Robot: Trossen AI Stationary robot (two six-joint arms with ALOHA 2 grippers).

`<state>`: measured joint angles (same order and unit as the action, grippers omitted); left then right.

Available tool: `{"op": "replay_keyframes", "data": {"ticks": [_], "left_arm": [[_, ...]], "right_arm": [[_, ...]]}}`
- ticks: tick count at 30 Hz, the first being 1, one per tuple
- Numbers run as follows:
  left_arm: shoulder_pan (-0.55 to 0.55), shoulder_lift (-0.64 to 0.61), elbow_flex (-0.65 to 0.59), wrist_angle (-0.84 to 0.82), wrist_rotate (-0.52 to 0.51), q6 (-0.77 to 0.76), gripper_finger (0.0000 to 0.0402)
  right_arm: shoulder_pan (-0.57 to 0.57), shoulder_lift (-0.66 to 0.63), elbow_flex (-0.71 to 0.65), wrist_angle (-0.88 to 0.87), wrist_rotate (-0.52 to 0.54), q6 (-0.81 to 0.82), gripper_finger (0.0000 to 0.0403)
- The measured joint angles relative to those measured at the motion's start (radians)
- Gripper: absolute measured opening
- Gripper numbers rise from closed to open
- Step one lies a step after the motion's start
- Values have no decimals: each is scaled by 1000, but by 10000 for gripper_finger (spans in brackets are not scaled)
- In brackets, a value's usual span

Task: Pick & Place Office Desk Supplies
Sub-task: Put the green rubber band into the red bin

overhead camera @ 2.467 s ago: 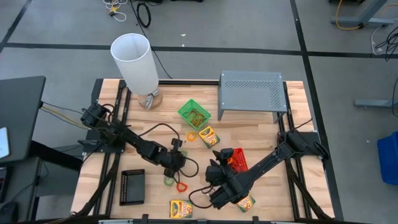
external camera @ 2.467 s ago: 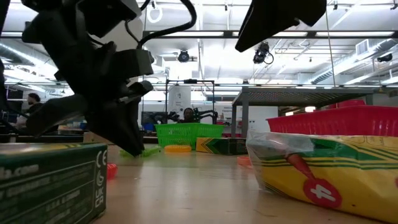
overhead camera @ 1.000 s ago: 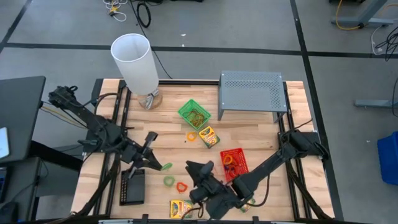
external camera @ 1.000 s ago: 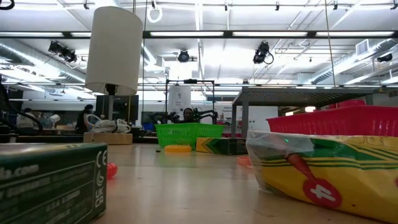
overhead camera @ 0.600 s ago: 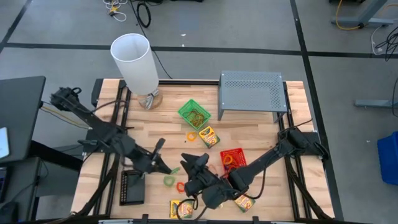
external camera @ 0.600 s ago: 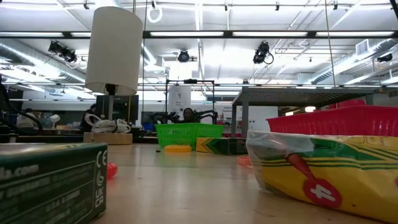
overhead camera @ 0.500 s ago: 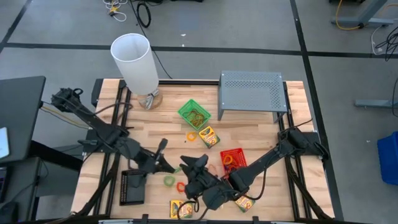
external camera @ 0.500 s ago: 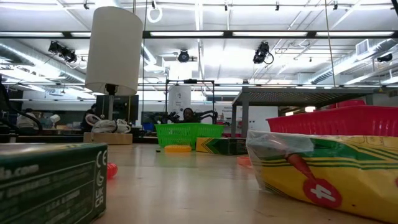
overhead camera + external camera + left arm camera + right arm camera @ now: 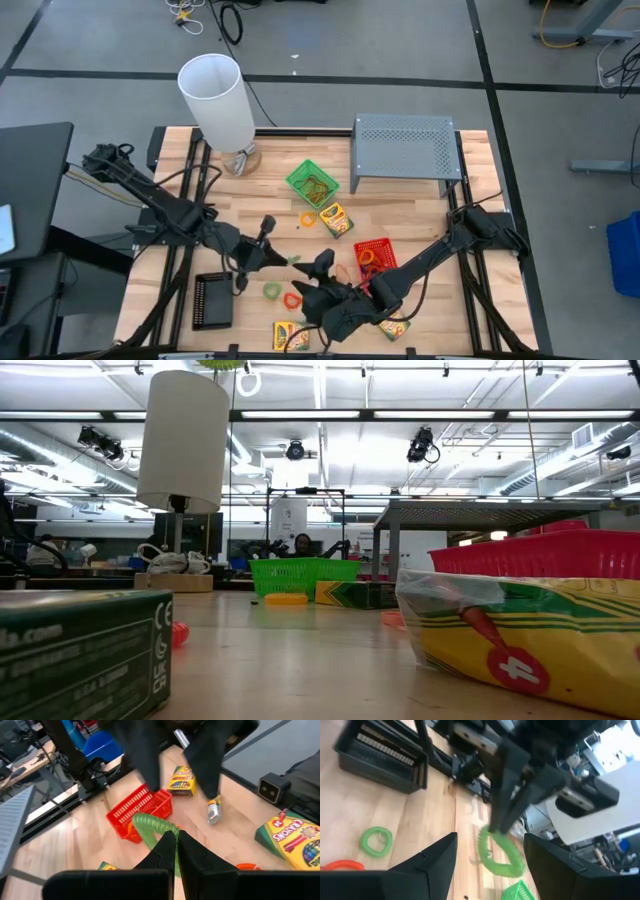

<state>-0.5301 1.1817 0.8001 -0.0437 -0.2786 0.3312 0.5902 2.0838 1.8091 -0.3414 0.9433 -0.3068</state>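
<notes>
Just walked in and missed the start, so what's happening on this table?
The left hand is shut on a green coil band, holding it up above the middle of the wooden table. The right hand faces it with fingers partly open, holding nothing. Another green band and an orange band lie on the wood, near the black tray.

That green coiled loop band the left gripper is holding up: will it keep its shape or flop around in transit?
Likely floppy: the green coiled loop band droops in a curve below the shut left gripper. It looks light, pinched only at its edge. It may swing, so move gently.
</notes>
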Motion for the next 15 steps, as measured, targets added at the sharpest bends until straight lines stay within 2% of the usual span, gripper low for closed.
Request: {"op": "replay_keyframes", "data": {"ticks": [6,15], "left_arm": [[0,33,0,2,36,-13,8],[0,70,0,10,51,-18,8]], "right_arm": [[-21,0,0,-29,-12,43,238],[-69,0,0,-115,-160,147,225]]}}
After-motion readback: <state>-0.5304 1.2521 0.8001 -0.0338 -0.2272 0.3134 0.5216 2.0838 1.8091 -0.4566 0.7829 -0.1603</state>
